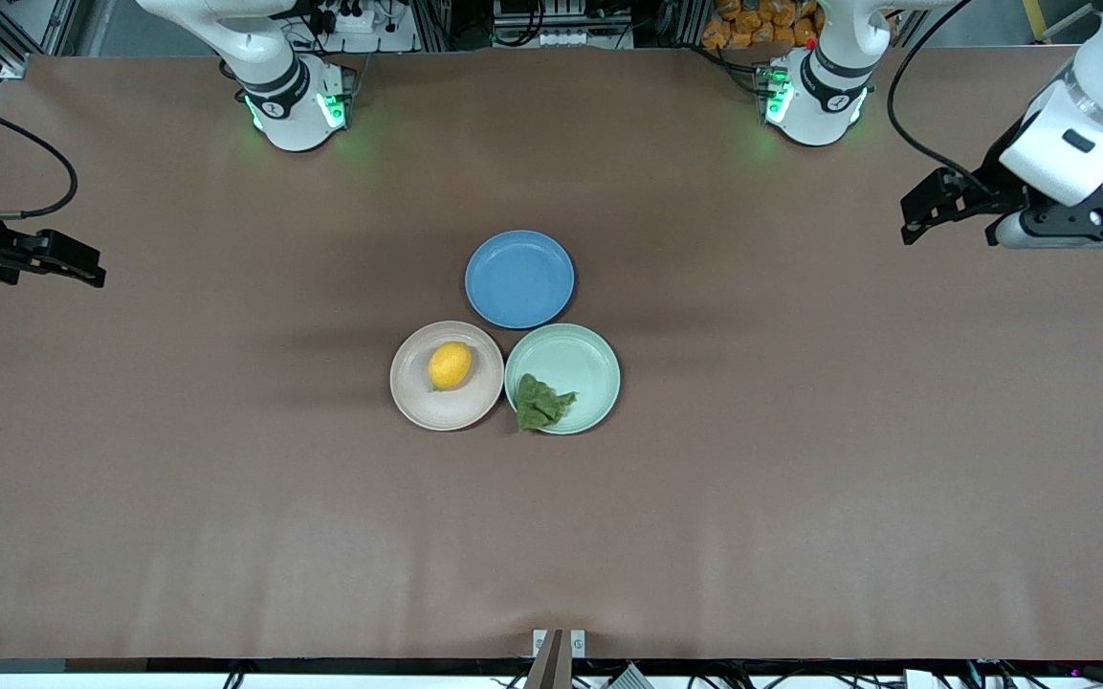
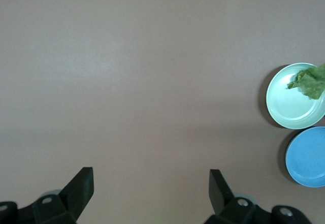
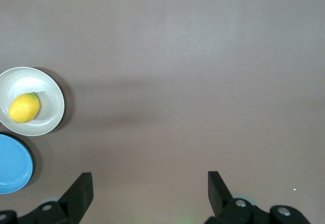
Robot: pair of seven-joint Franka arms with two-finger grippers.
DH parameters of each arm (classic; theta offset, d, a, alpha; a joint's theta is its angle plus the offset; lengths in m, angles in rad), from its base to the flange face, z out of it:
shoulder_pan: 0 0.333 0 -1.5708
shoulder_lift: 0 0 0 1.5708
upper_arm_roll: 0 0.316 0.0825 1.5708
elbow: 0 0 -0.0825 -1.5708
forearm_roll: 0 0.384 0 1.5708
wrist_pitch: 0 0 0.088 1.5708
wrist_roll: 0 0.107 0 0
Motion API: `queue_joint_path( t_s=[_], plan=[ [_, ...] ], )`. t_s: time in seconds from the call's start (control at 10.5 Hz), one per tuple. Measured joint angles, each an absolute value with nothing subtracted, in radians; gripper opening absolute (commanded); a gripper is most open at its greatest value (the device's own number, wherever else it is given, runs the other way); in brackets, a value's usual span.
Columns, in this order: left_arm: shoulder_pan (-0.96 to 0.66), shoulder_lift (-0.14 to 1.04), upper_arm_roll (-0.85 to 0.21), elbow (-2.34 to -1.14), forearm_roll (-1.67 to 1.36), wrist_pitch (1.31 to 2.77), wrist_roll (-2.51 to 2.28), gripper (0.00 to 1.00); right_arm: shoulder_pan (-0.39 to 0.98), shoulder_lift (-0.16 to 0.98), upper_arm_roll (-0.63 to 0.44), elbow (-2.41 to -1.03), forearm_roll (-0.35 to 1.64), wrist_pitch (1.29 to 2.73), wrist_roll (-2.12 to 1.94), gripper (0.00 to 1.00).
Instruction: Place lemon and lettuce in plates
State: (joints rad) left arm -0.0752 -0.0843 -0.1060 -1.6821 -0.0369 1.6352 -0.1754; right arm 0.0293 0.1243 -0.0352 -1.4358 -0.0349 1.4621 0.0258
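Observation:
The yellow lemon [image 1: 450, 366] lies in the beige-pink plate [image 1: 409, 394]. The dark green lettuce [image 1: 541, 404] lies in the mint green plate [image 1: 580, 360], over its rim on the side nearer the front camera. The two plates touch side by side at mid-table. My left gripper [image 1: 913, 218] is open and empty, up over bare table at the left arm's end. My right gripper [image 1: 90, 270] is open and empty, over bare table at the right arm's end. The left wrist view shows open fingers [image 2: 81, 186], the lettuce [image 2: 310, 82] and mint plate [image 2: 287, 107]. The right wrist view shows open fingers [image 3: 81, 188], the lemon [image 3: 24, 107] and its plate [image 3: 50, 89].
An empty blue plate [image 1: 519, 278] sits just farther from the front camera than the other two plates, touching only the mint green one. It also shows in the left wrist view [image 2: 309, 158] and the right wrist view [image 3: 12, 164]. Brown tabletop surrounds the plates.

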Motion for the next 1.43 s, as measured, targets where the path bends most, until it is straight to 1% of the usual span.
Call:
queue_joint_path(
  t_s=[0.29,0.86,1.43],
  plan=[
    [-0.077,-0.082,-0.109,-1.658,0.02,1.604,-0.112,1.0,0.029,0.124,-0.038,-1.436,-0.035,1.462,0.026,1.0],
    [-0.079,-0.082,-0.133,-1.648,0.021,1.603,-0.102,1.0,0.029,0.124,-0.039,-1.436,-0.035,1.462,0.026,1.0],
    [-0.076,-0.082,-0.129,-1.645,0.015,1.603,-0.102,1.0,0.029,0.124,-0.043,-1.436,-0.033,1.462,0.026,1.0]
  ],
)
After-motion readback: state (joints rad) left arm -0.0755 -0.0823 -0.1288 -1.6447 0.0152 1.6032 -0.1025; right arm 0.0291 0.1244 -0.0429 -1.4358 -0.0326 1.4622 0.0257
